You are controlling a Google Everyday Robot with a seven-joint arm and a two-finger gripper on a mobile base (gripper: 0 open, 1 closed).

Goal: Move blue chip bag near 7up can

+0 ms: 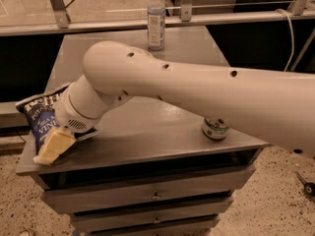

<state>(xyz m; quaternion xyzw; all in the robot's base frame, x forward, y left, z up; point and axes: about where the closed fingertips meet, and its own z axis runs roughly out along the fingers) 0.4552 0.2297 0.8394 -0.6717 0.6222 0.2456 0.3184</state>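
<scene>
Down at the bench's point(147, 149) eight o'clock corner, the tool point(54, 146) sits over the blue chip bag's point(42, 113) front edge; its grip cannot be told. Well apart, at four o'clock, the 7up can point(215, 129) peeks from under the arm.

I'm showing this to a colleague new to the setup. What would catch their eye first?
The white arm stretches across the picture from the right, hiding the top of the 7up can near the front right edge of the table. Its pale yellow pincer rests at the blue chip bag on the front left corner; a clear bottle stands at the back.
</scene>
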